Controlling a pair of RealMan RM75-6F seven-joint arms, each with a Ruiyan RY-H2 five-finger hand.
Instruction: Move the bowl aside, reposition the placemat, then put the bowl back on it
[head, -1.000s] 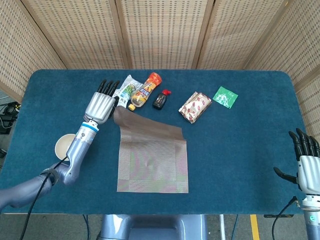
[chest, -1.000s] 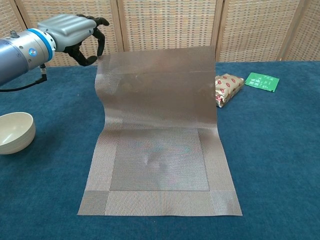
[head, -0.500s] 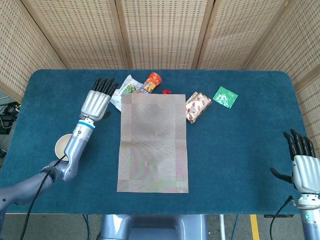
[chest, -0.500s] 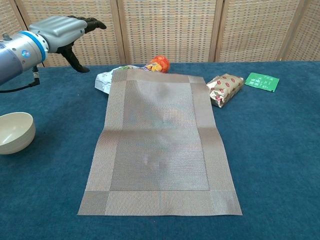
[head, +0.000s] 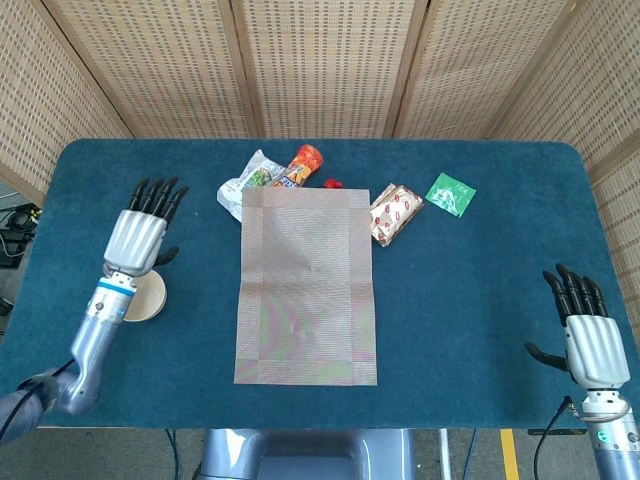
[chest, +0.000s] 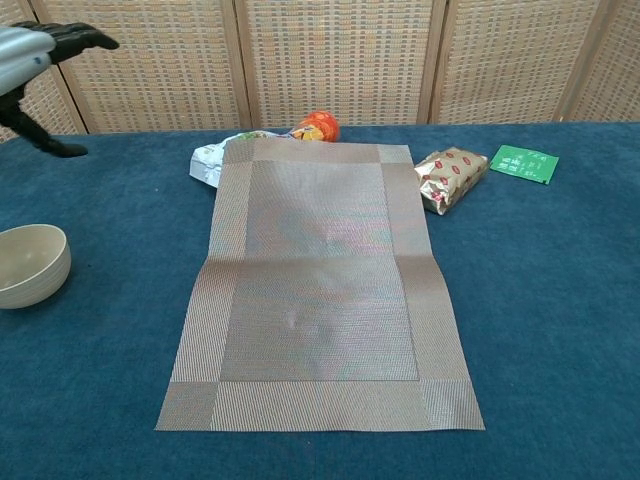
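While its fingers (head: 155, 195) stand straight and spread, holding nothing, the left hand (head: 138, 232) hovers at the left of the head view, above the blue worktop (head: 480, 280). The bowl (head: 148, 296) lies just below that hand in the frame, partly hidden under the wrist, so the fingers point away from it toward the top of the frame and do not touch it. In the chest view the same hand (chest: 30, 55) shows only at the upper left edge, well above the bowl (chest: 32, 264), which sits upright at the left edge of the frame on bare worktop.

The placemat (head: 305, 287) lies flat in the middle of the head view, its long side running up and down the frame, a faint crease across it. The bowl is well apart from it, off to its left.

The right hand (head: 588, 340) sits at the lower right corner of the head view, fingers apart and empty, far from both bowl and placemat.

Along the placemat's top edge lie a crumpled packet (head: 250, 178), an orange bottle (head: 300, 165) and a small red cap (head: 331, 184), partly covered by the mat. To the right lie a red-and-white snack pack (head: 393, 211) and a green sachet (head: 451, 194).
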